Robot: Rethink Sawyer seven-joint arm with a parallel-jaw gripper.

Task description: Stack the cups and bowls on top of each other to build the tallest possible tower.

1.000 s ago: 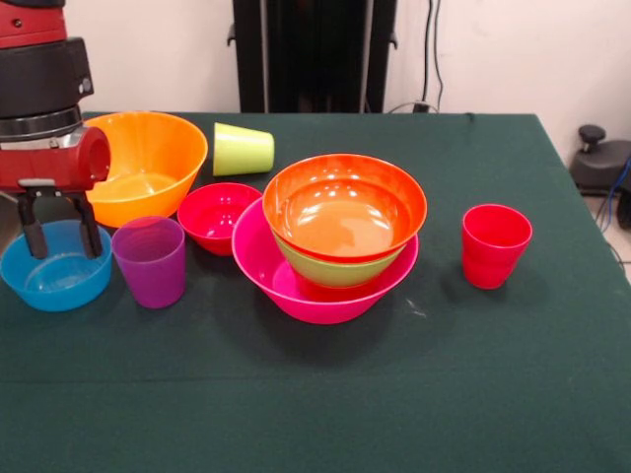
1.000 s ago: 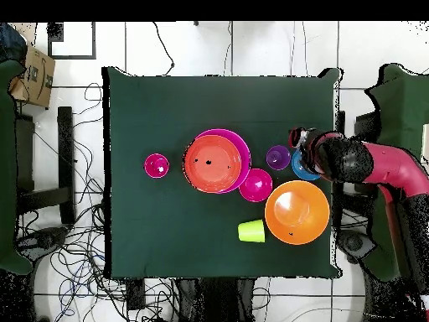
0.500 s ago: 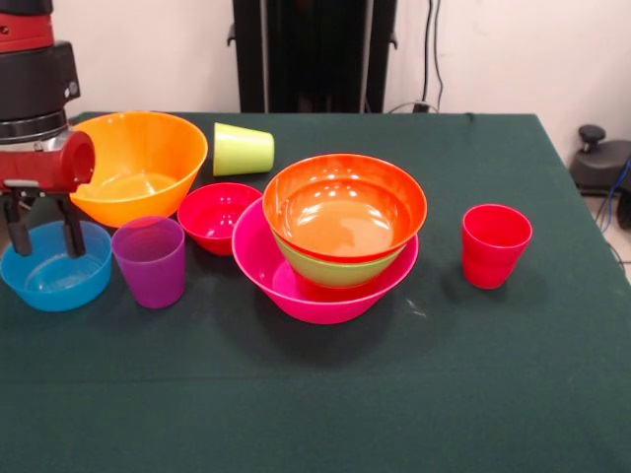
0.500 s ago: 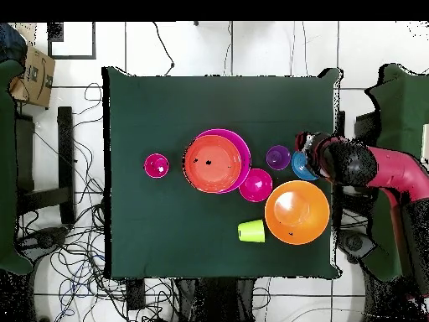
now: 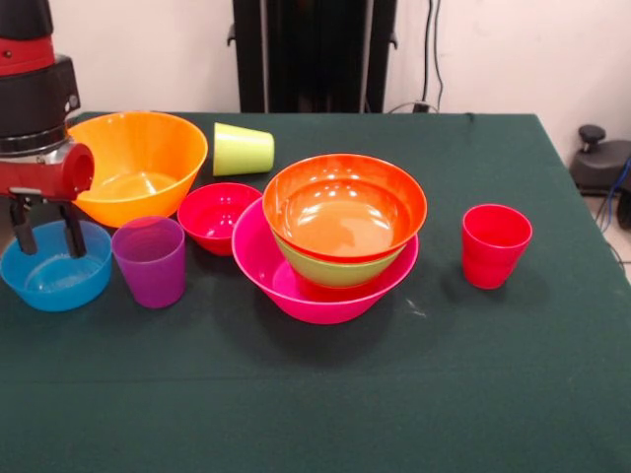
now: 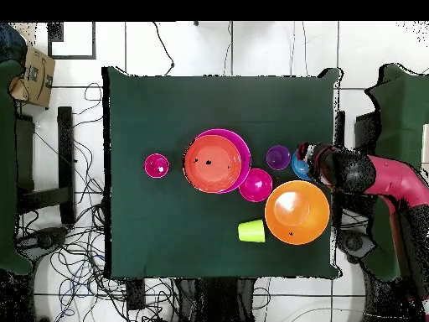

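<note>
1. The desk (image 5: 473,394) (image 6: 151,226) is covered with a dark green cloth and carries every bowl and cup. The tower serves as the landmark here, with sides as the front view shows them.
2. The tower (image 5: 335,246) (image 6: 216,161) sits near the middle of the desk. Its base is the wide pink bowl (image 5: 296,291) (image 6: 242,151), a green bowl (image 5: 330,271) is nested in that, and an orange-red bowl (image 5: 345,202) (image 6: 209,163) sits on top.
3. The large yellow-orange bowl (image 5: 143,163) (image 6: 297,212) stands upright, left of the tower and farther back.
4. The robot arm (image 5: 39,99) (image 6: 385,172) comes in at the far left. Its claw (image 5: 46,230) (image 6: 307,159) has its two dark fingers (image 5: 72,230) spread apart, reaching down into the blue bowl without pinching it.
5. The blue bowl (image 5: 49,281) (image 6: 298,170) is the farthest thing left of the tower, just in front of the yellow-orange bowl.
6. The small red bowl (image 5: 215,217) (image 6: 255,185) sits just beside the tower's left edge.
7. The purple cup (image 5: 150,261) (image 6: 278,157) stands upright between the blue bowl and the tower.
8. The red cup (image 5: 495,246) (image 6: 156,165) stands upright, alone, to the right of the tower.
9. The lime green cup (image 5: 243,149) (image 6: 250,231) lies on its side behind the tower, next to the yellow-orange bowl.
</note>
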